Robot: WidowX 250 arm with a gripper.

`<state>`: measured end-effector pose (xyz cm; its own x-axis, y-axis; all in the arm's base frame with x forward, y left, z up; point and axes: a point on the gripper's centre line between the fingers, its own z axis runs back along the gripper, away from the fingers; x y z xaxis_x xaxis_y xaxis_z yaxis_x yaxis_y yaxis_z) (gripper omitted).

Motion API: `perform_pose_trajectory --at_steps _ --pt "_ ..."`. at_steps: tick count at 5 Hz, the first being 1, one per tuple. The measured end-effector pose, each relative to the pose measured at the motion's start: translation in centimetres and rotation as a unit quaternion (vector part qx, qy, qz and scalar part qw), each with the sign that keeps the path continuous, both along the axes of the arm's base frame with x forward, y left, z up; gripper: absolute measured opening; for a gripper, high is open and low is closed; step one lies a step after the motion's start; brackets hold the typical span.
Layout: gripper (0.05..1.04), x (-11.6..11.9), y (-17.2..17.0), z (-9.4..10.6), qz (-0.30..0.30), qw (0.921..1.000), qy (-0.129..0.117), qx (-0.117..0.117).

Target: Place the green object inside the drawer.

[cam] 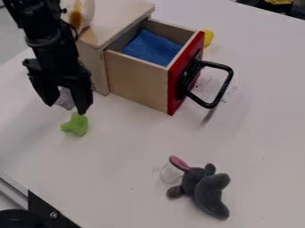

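Bright green, the small object lay on the bench, near the wooden side of the drawer, which stood pulled out with a blue cloth inside. We saw the gripper off that same side of the drawer, close to the object, its fingers spread and not yet around it. We judged the grasp to be in hand: the next move called for lining up over the object, lowering and closing on it.
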<state>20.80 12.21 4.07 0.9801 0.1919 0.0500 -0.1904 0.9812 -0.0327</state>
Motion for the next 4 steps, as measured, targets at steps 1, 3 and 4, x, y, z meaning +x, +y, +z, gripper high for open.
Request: perform_pose_trajectory --at_steps 1,3,4 --pt "0.999 0.2 -0.5 -1.3 -0.001 0.9999 0.015 -0.002" --pt "0.999 -0.1 -1.2 -4.1 0.003 0.9979 0.064 -0.008" --pt "0.969 0.1 -0.8 -4.2 0.008 0.9972 0.075 0.000"
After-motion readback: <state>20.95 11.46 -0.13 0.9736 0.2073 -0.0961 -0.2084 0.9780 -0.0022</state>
